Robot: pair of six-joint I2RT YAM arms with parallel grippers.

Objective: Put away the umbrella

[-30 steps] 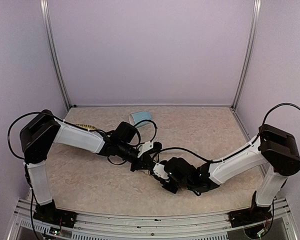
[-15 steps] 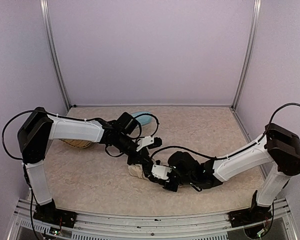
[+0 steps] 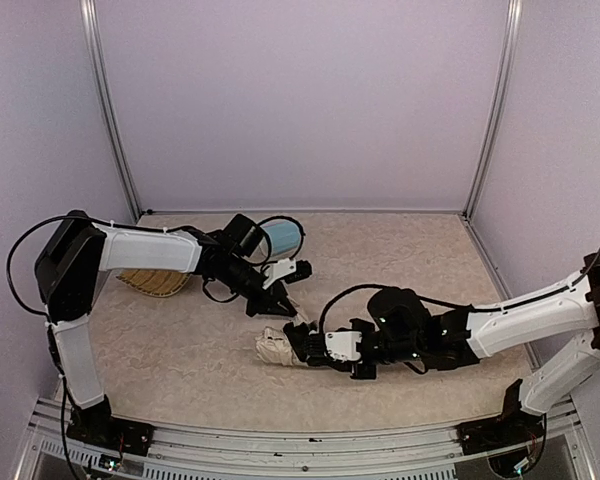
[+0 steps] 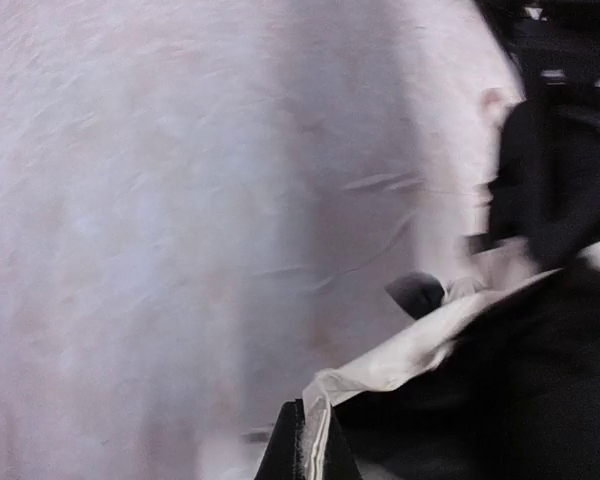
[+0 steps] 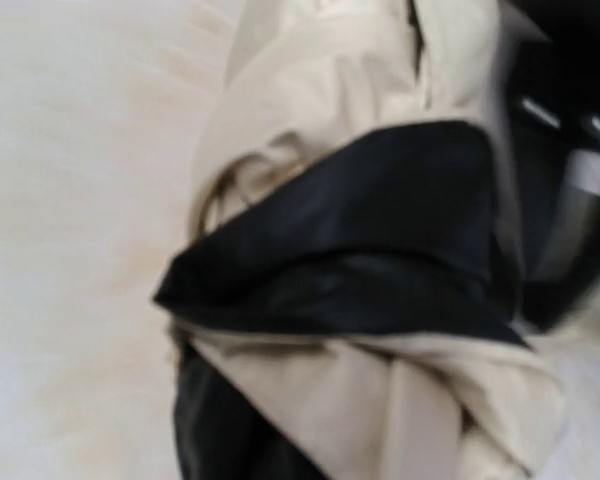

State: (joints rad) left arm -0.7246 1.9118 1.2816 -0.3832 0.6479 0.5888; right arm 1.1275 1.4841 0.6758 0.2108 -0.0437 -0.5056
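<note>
The umbrella (image 3: 277,349) lies as a crumpled cream bundle on the table's near middle. My right gripper (image 3: 308,349) comes in from the right and is shut on the bundle's right end. In the right wrist view the cream fabric and black lining of the umbrella (image 5: 380,400) fill the middle of the picture and hide the fingers. My left gripper (image 3: 280,306) hangs just above and behind the bundle. In the left wrist view my left gripper (image 4: 315,452) is shut on a thin cream edge of the umbrella (image 4: 420,345), with the black lining below it.
A light-blue mug (image 3: 281,238) lies on its side behind the left wrist. A woven straw tray (image 3: 156,283) sits at the left under the left forearm. Metal posts (image 3: 111,110) and purple walls close the back and sides.
The left arm has drawn back toward the mug, and its gripper now points down at the bundle. The right arm has stretched out, its elbow moving right. The cream bundle now shows.
</note>
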